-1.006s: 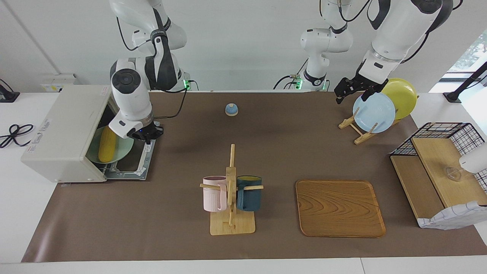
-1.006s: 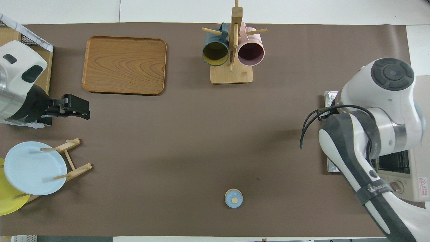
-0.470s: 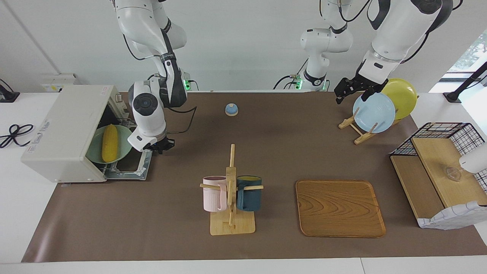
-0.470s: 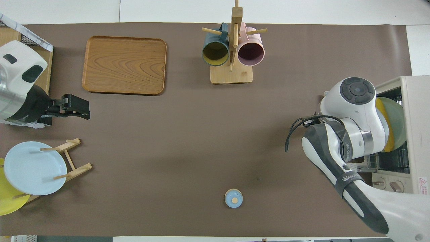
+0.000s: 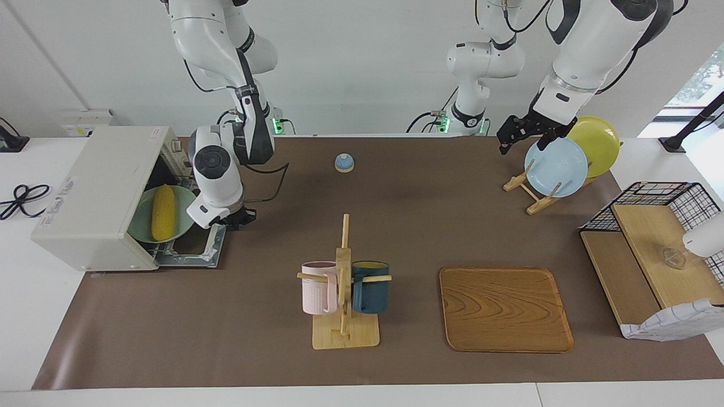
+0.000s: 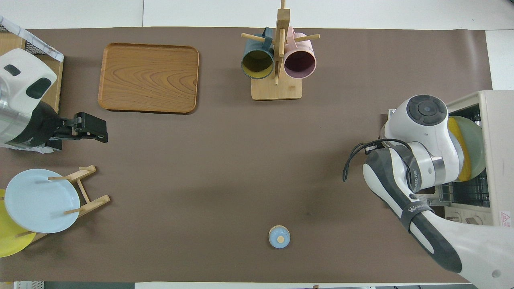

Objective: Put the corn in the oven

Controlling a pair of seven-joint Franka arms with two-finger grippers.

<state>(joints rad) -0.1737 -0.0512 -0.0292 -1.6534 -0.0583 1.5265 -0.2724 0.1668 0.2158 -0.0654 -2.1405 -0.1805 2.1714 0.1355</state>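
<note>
The off-white oven (image 5: pixel 96 192) stands at the right arm's end of the table, its door (image 5: pixel 195 249) folded down flat. Inside, the yellow corn (image 5: pixel 163 212) lies on a pale green plate (image 5: pixel 184 203) on the rack. From overhead only a strip of the corn (image 6: pixel 462 158) and the plate (image 6: pixel 477 144) shows past the arm's wrist. My right gripper (image 5: pixel 231 219) is shut with nothing in it, over the open door's edge, apart from the corn. My left gripper (image 5: pixel 521 142) waits open beside the plate rack, seen overhead as a black clamp (image 6: pixel 96 130).
A wooden mug rack (image 5: pixel 344 282) with a pink and a dark blue mug stands mid-table, beside a wooden tray (image 5: pixel 505 310). A small blue knob (image 5: pixel 344 163) lies near the robots. A rack holds a blue plate (image 5: pixel 556 167) and a yellow plate (image 5: pixel 597 144). A wire shelf (image 5: pixel 650 249) stands at the left arm's end.
My right arm has moved lower at the oven's open door, leaving the corn on its plate inside. The left arm has not moved.
</note>
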